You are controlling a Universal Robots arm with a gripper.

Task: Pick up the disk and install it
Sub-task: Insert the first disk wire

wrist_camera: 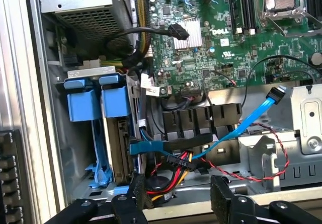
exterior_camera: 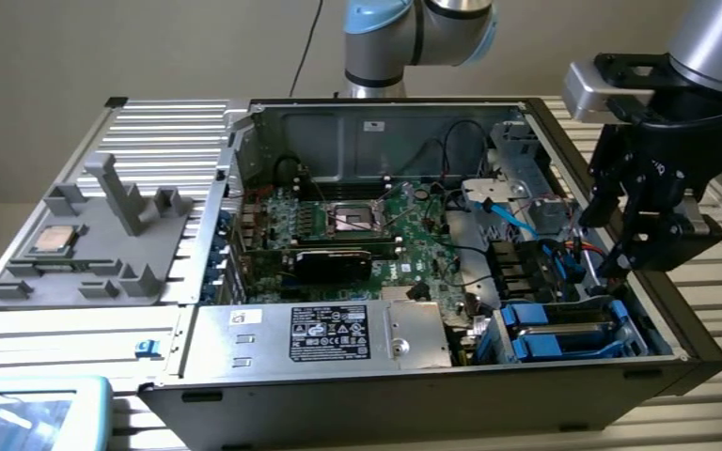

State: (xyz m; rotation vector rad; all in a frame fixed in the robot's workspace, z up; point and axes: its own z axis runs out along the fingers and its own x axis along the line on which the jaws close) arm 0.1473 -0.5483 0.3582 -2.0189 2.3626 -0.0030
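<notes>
While the claw [wrist_camera: 179, 193] hangs wide and empty (fingers [wrist_camera: 137, 196] well apart) over the open computer case [exterior_camera: 374, 122], the disk [exterior_camera: 559, 334] sits below it in a drive bay, beyond one finger, untouched.

I read the motherboard [exterior_camera: 361, 230] as green. Beside it the disk [exterior_camera: 559, 331] is silver-grey, framed in bright blue. The silver box [exterior_camera: 323, 336] in front of the motherboard carries a black label with white print. My gripper [wrist_camera: 178, 195] is black, and the cable [wrist_camera: 251, 121] by the motherboard is light blue.
</notes>
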